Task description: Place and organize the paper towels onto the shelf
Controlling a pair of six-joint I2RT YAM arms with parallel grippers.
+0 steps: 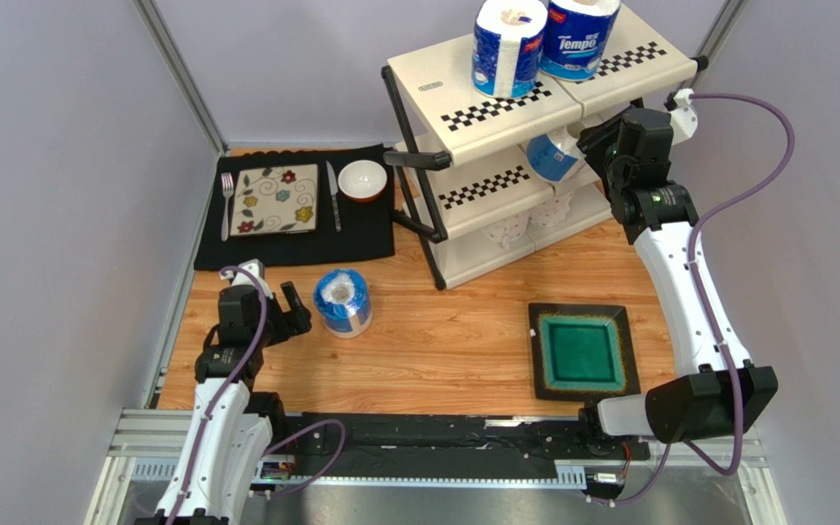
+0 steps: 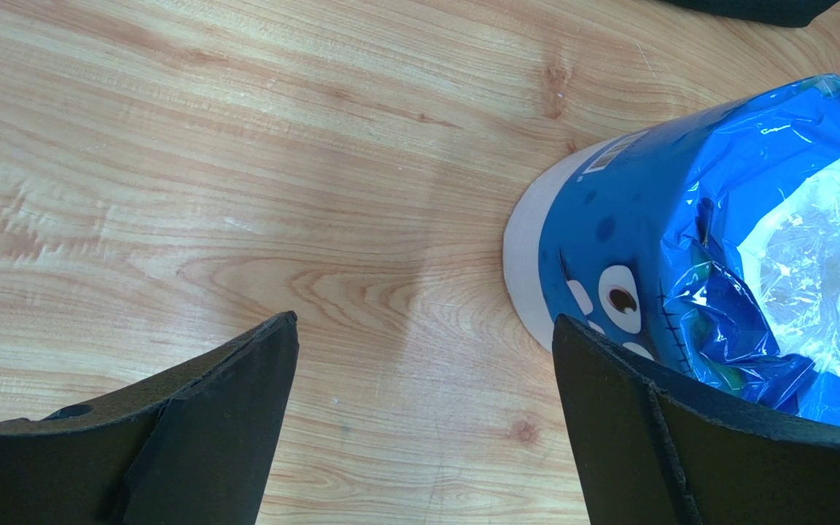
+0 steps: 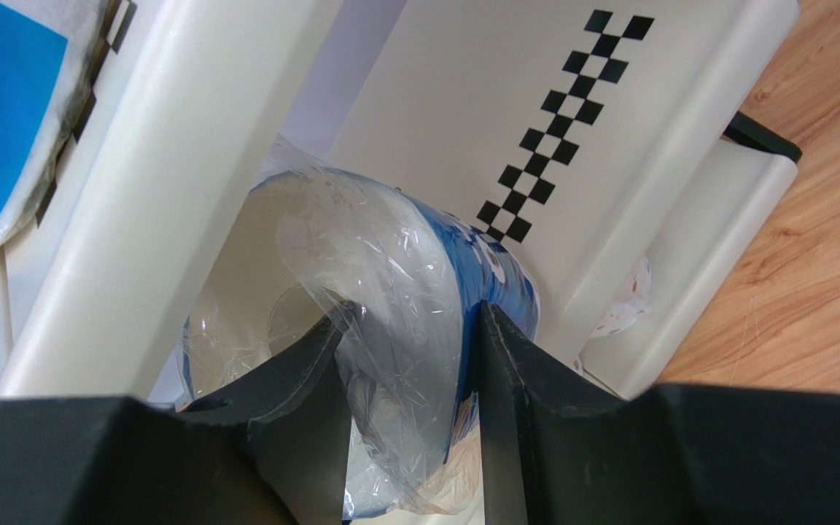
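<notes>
Left gripper (image 2: 419, 328) hovers low over the wooden table (image 2: 227, 164), jaws wide apart with nothing between them, and a blue-wrapped roll (image 2: 709, 241) stands on end just beside its right finger. Across to the shelf (image 1: 446, 77): one Tempo roll (image 1: 509, 46) and a second Tempo roll (image 1: 578, 35) upright side by side on the top tier, white rolls (image 1: 509, 230) down on the bottom tier. Right gripper (image 3: 408, 317) is clamped on the end of another blue roll (image 3: 392, 252), upright but slightly tilted at the middle tier
</notes>
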